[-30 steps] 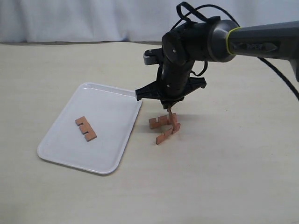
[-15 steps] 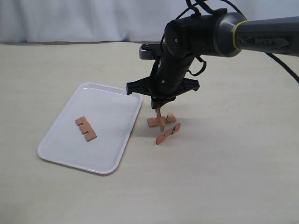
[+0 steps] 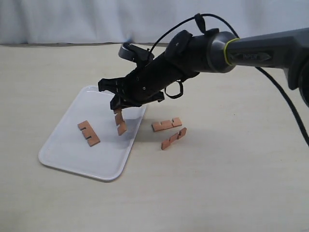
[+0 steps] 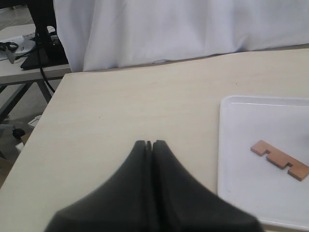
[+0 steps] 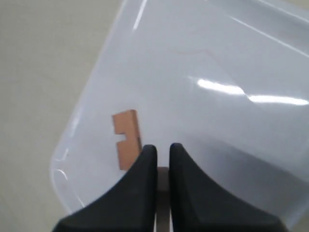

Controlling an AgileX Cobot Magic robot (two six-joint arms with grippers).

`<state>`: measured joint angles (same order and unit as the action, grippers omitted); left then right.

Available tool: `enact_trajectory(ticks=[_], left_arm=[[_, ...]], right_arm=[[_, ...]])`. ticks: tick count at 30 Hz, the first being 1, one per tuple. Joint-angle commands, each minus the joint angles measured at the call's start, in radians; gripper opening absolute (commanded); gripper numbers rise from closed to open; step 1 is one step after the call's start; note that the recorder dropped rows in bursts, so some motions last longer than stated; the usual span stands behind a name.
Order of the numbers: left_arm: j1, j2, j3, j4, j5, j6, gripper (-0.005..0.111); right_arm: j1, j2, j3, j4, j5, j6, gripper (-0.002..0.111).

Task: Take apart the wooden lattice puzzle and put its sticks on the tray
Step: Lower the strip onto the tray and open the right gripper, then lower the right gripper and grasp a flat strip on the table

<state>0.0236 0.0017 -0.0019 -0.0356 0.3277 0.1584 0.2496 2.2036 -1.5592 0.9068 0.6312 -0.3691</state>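
Note:
The lattice puzzle is apart; no grid remains. My right gripper (image 3: 117, 110) hangs over the right part of the white tray (image 3: 72, 157), shut on one reddish-brown notched stick (image 3: 120, 123) that dangles below its fingers. In the right wrist view that gripper (image 5: 163, 147) pinches the stick edge-on above the tray (image 5: 217, 58). Another stick (image 3: 88, 133) lies flat on the tray, also visible as the stick (image 5: 128, 140) and the stick (image 4: 280, 160). Two sticks (image 3: 166, 124) (image 3: 174, 138) lie on the table right of the tray. My left gripper (image 4: 149, 143) is shut and empty beside the tray (image 4: 241, 159).
The beige table (image 3: 231, 183) carries everything. A white curtain (image 3: 72, 19) runs along its far edge. The right arm (image 3: 260, 48) reaches in from the right, with cables looping above it. The left arm does not show in the exterior view.
My right gripper has lifted one stick off the cluster on the table and carried it left over the tray. The two sticks left behind are now apart, one flat, the nearer one on its edge.

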Motion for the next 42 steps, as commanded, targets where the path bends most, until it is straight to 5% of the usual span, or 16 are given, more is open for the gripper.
enact_trajectory(ticks=[1, 7, 16, 23, 36, 39, 42], left_arm=[[-0.002, -0.002, 0.002, 0.0, -0.018, 0.001, 0.0], [-0.002, -0.002, 0.002, -0.002, -0.018, 0.001, 0.0], [-0.002, -0.002, 0.002, -0.002, -0.018, 0.001, 0.0], [-0.002, -0.002, 0.002, -0.002, -0.018, 0.001, 0.0], [-0.002, -0.002, 0.002, -0.002, -0.018, 0.001, 0.0], [-0.002, -0.002, 0.002, 0.0, -0.018, 0.001, 0.0], [-0.002, -0.002, 0.002, 0.0, -0.018, 0.001, 0.0]], right_arm=[[-0.003, 0.035, 0.004, 0.285, -0.008, -0.312, 0.005], [-0.003, 0.071, -0.01, 0.367, -0.006, -0.379, 0.011], [-0.003, 0.071, -0.013, 0.356, 0.049, -0.379, 0.077], [-0.006, 0.052, -0.086, 0.188, 0.212, -0.337, 0.078], [-0.006, -0.14, -0.17, -0.688, 0.527, 0.188, 0.079], [-0.006, -0.158, -0.167, -0.946, 0.59, 0.445, 0.084], [-0.006, -0.158, -0.078, -1.011, 0.59, 0.489, 0.085]])
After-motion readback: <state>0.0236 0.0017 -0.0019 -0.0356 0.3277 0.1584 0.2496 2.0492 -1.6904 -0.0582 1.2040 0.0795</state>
